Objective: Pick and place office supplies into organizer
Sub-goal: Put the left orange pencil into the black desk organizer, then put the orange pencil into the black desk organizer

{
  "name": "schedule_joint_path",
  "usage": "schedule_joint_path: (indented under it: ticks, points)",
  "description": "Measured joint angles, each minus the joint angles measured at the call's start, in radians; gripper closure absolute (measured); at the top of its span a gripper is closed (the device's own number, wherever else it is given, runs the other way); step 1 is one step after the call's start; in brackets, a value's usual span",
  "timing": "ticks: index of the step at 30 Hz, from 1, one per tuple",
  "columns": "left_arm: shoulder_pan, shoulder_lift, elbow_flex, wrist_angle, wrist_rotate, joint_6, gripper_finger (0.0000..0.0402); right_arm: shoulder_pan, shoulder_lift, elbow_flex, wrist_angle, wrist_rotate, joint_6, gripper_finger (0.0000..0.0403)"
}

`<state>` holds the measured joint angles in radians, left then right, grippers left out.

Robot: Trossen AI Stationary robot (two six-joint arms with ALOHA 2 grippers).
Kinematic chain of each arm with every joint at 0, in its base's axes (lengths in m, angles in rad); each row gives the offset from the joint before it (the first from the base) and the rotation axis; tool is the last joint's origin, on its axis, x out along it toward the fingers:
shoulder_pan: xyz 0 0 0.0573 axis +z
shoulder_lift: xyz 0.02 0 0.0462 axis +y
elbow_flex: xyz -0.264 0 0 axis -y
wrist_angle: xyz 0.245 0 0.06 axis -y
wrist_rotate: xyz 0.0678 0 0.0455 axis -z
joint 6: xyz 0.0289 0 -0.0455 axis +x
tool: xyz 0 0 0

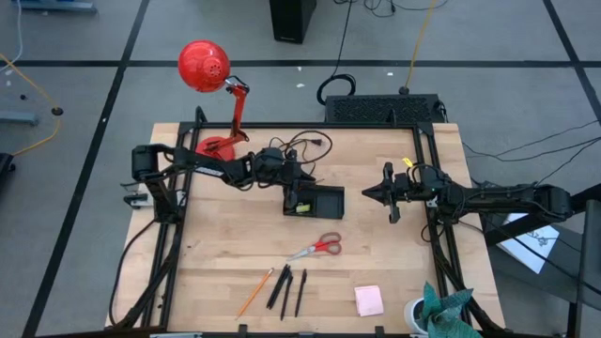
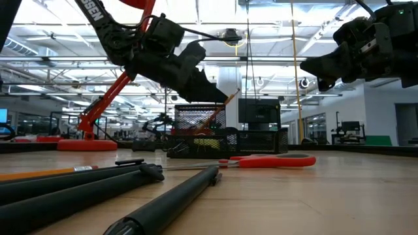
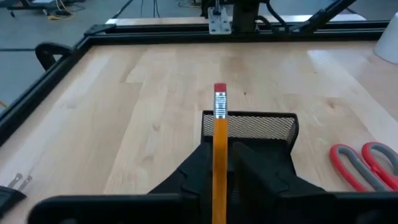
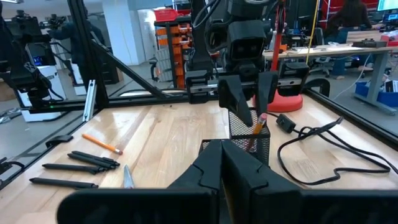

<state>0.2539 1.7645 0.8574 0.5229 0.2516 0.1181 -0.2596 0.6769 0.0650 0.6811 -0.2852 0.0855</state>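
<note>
A pencil (image 3: 219,155) leans in the organizer between the left gripper's (image 4: 247,107) opening fingers; the right gripper (image 1: 372,193), clenched empty, is kept aside.

from my seat the middle of the bench (image 1: 225,246) is mostly bare wood, open for a pass between the organizer (image 1: 315,201) and the scissors (image 1: 319,248). the left gripper (image 1: 297,195) sits right over the organizer's left compartment with a pencil (image 3: 219,155) sticking up between its fingers, blocking that approach. the right gripper (image 1: 372,193) hangs just right of the organizer. the lamp (image 1: 218,103) and a loose cable (image 1: 302,147) crowd the far edge. pens (image 1: 285,289) and the sticky-note pad (image 1: 368,300) line the near edge.
</note>
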Motion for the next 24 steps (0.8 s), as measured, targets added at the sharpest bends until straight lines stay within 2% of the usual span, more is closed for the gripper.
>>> schedule_joint_path:
  ticks: [11, 14, 17, 19, 21, 24]
  points:
    - [-0.014, -0.016, 0.000, 0.019, 0.007, 0.005, 0.0250, 0.000, 0.000, 0.000, 0.000, 0.000, 0.001, 0.0399]
    - [-0.023, -0.064, 0.004, 0.019, 0.008, 0.010, 0.0244, 0.000, 0.000, 0.000, -0.001, -0.003, 0.006, 0.0399]
    - [-0.045, -0.167, 0.004, -0.036, -0.009, -0.001, 0.0243, 0.000, 0.000, 0.000, -0.002, -0.004, 0.007, 0.0399]
    - [-0.078, -0.254, 0.021, -0.161, -0.101, -0.027, 0.0243, 0.000, 0.000, 0.000, -0.003, -0.004, 0.007, 0.0399]
    - [-0.131, -0.344, 0.059, -0.382, -0.229, -0.020, 0.0243, 0.000, 0.000, 0.000, -0.006, -0.004, 0.007, 0.0399]
    - [-0.260, -0.415, 0.140, -0.711, -0.456, -0.036, 0.0243, 0.000, 0.000, 0.000, -0.006, -0.004, 0.007, 0.0399]
